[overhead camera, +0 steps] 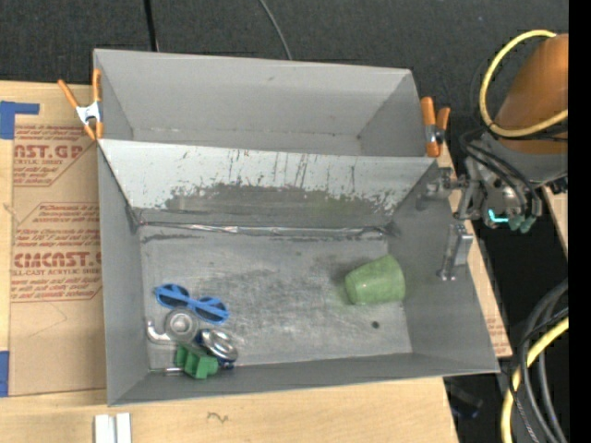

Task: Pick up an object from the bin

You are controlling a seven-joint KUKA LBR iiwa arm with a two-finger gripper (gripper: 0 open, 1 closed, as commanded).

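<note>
Gripper [450, 247] over right sloping wall of bin [277, 100]; whether open or closed cannot be told. Pale green cup [376, 281] lies on its side nearby on floor, apart from gripper. Small heap [194, 335] in lower-left corner

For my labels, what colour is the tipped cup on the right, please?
The cup is pale green; it shows best in the camera view.

Bin [120, 275]: dull grey, back wall streaked with dark scratches | cup [375, 281]: pale, cloudy green | propeller [189, 301]: bright blue | disc [180, 323] and can [220, 344]: shiny silver | block [198, 365]: dark green | arm cover [540, 81]: orange | cable [484, 86]: yellow
</note>
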